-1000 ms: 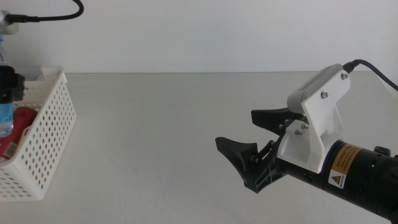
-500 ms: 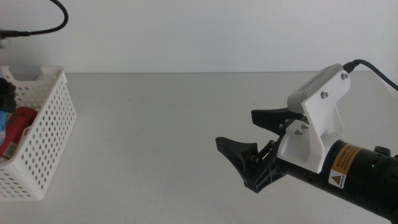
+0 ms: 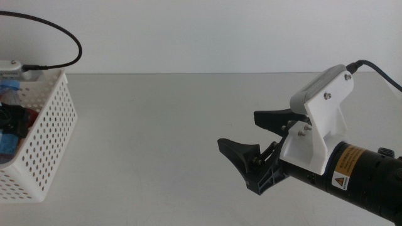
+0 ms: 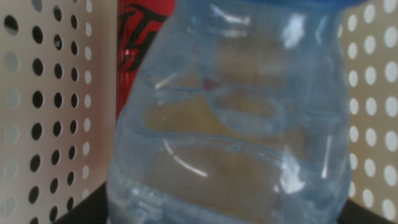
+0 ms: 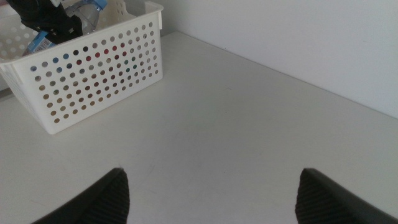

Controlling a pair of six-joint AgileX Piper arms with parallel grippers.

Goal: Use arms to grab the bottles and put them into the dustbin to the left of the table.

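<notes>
With the left gripper's jaws unseen, grip state unknown, the clear blue-capped water bottle (image 4: 230,118) may snag inside the white perforated plastic basket (image 3: 47,135); the right gripper (image 3: 260,147) waits open-jawed over the bench.

The right gripper (image 3: 254,141) hangs over the right half of the bench (image 3: 163,138) with its two dark jaws spread wide apart and nothing between them. Behind it sits the white angular housing (image 3: 320,122), then the black forearm with a yellow warning sticker (image 3: 347,166), and a black cable (image 3: 377,68) runs off from the top of the housing. The left gripper (image 5: 46,22) is at the far left, down inside the white basket (image 5: 93,78); only dark parts of it show, and its jaws are hidden.
</notes>
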